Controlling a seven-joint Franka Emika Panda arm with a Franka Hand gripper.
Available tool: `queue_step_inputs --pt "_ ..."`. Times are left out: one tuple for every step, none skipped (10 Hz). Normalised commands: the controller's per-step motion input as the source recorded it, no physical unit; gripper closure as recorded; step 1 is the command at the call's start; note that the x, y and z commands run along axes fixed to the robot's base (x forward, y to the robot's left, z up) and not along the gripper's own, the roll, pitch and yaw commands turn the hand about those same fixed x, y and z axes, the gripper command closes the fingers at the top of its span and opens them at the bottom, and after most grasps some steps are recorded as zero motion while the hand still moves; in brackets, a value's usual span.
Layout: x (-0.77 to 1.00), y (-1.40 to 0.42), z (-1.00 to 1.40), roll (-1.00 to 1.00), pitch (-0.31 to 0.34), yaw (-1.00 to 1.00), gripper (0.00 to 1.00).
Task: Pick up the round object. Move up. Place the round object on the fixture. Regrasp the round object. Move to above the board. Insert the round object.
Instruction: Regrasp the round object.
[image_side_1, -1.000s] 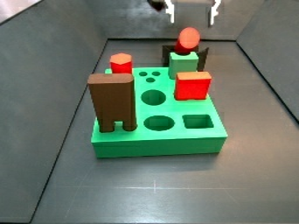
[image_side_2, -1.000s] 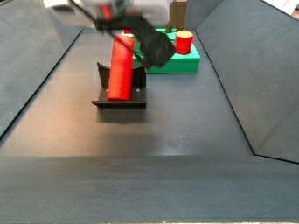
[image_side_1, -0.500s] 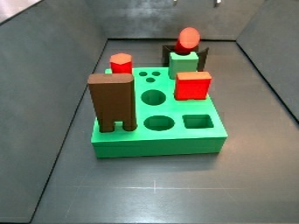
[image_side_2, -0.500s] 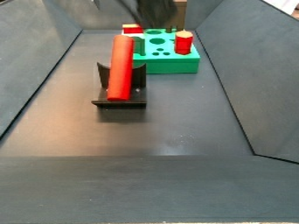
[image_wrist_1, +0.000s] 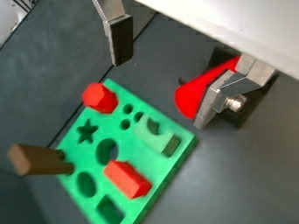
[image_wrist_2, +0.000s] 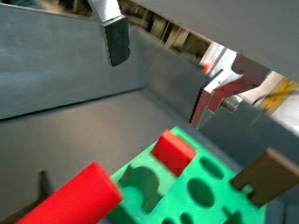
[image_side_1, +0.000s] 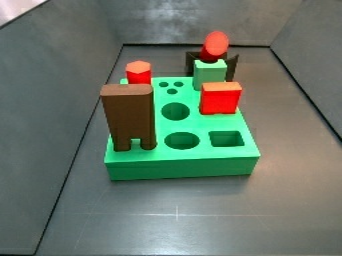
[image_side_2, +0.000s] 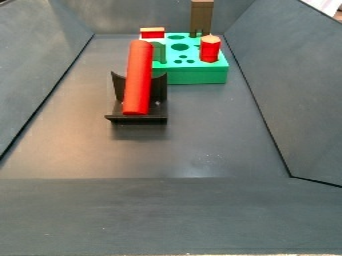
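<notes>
The round object, a long red cylinder (image_side_2: 138, 75), lies on the fixture (image_side_2: 138, 112), tilted up toward the board; in a side view only its end (image_side_1: 215, 43) shows above the fixture (image_side_1: 234, 66). The green board (image_side_1: 181, 150) stands behind the fixture (image_side_2: 194, 68). The gripper is out of both side views. In both wrist views the gripper (image_wrist_1: 170, 66) (image_wrist_2: 163, 66) is open and empty, high above, with the cylinder (image_wrist_1: 197, 89) (image_wrist_2: 70, 197) and the board (image_wrist_1: 128, 144) (image_wrist_2: 198, 192) below it.
On the board stand a tall brown block (image_side_1: 127, 115), a red cube (image_side_1: 219, 97) and a short red hexagonal peg (image_side_1: 138, 72). Grey walls enclose the dark floor (image_side_2: 174, 170) on all sides.
The gripper, seen near the cylinder a second ago, has risen out of both side views. The cylinder stays on the fixture.
</notes>
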Motion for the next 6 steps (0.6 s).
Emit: queue_step_inputs --pt "-0.01 -0.04 0.05 1.00 0.022 0.03 0.00" --pt "-0.01 -0.03 0.02 1.00 0.018 0.03 0.00" --pt "0.00 -0.02 0.00 1.00 0.015 0.03 0.00" --pt "-0.01 -0.02 0.01 1.00 0.012 0.03 0.00" --pt "-0.01 -0.02 0.01 1.00 0.011 0.03 0.00" --pt "0.00 -0.02 0.01 1.00 0.008 0.03 0.00"
